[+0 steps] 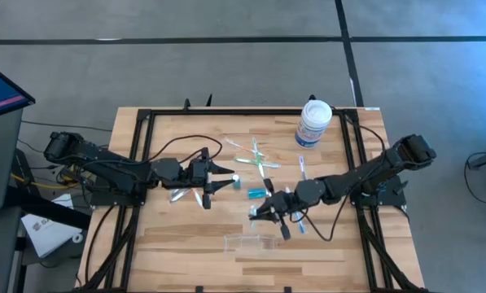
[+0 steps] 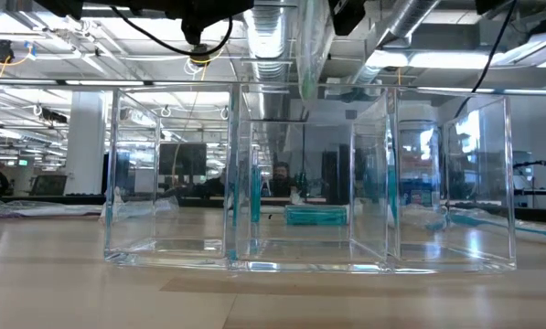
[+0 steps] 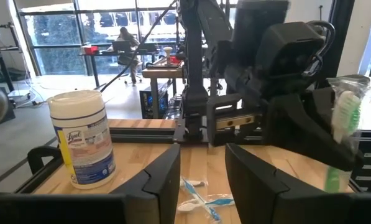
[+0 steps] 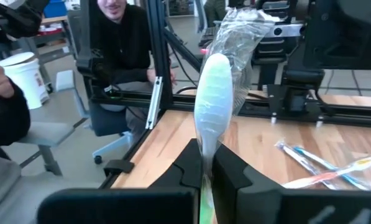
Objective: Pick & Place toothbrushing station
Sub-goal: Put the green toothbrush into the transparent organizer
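My right gripper (image 1: 259, 212) hangs over the table's middle, shut on a green-and-white toothbrush (image 4: 213, 106) in a clear wrapper. The left wrist view shows that brush (image 3: 342, 124) too. The clear shallow tray (image 1: 251, 242) lies near the front edge, just nearer than that gripper, and fills the low view (image 2: 309, 183). Loose toothbrushes (image 1: 255, 156) lie farther back, and a teal tube (image 1: 257, 193) lies flat beside the right gripper. My left gripper (image 1: 224, 176) is open, left of the tube, with nothing between its fingers (image 3: 163, 177). My right gripper pinches the wrapped toothbrush by its handle below the head (image 4: 205, 152) between its two fingers. The fingers come about level from the table's right. The brush stands upright, head up, lifted clear of the table.
A big white tub with a blue label (image 1: 314, 122) stands at the back right. A blue toothbrush (image 1: 302, 168) lies near it. Silvery wrappers (image 1: 181, 195) lie by my left gripper. Black frame rails (image 1: 137, 163) border the table. A person (image 4: 120, 37) sits beyond the left edge.
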Robot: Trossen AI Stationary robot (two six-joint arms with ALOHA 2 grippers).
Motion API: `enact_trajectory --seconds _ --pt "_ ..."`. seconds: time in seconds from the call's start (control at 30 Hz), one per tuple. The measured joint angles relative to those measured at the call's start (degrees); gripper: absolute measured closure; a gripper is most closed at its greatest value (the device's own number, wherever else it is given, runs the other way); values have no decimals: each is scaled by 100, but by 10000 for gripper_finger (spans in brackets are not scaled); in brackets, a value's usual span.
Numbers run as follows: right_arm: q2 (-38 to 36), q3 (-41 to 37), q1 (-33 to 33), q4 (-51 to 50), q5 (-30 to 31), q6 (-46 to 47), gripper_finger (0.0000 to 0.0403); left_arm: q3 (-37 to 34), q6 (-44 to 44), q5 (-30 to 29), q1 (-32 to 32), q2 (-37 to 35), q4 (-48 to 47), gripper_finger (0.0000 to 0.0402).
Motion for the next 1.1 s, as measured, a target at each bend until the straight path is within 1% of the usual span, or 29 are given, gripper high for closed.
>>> enact_trajectory --seconds 0.17,0.33,0.47,0.57,0.63,0.83,1.0,1.1 --pt "0 1 150 -58 143 13 399 0 -2 20 0 0 -4 284" --pt "-149 -91 381 -256 662 96 399 0 0 20 0 0 -11 284" --pt "-532 -409 687 -282 1309 155 399 0 0 17 0 0 -29 284" --pt "-846 -613 904 -182 1540 186 399 0 0 15 0 0 -38 286" --pt "-907 -703 1014 -172 1720 287 399 0 0 13 0 2 -39 286" --pt "-636 -737 1261 -148 1885 511 399 0 0 -11 0 2 -37 286" --pt "-449 -737 1515 -8 2361 593 397 2 0 -9 0 2 -37 286" --pt "-413 -737 1645 21 2461 645 395 2 0 -7 0 2 -37 288"
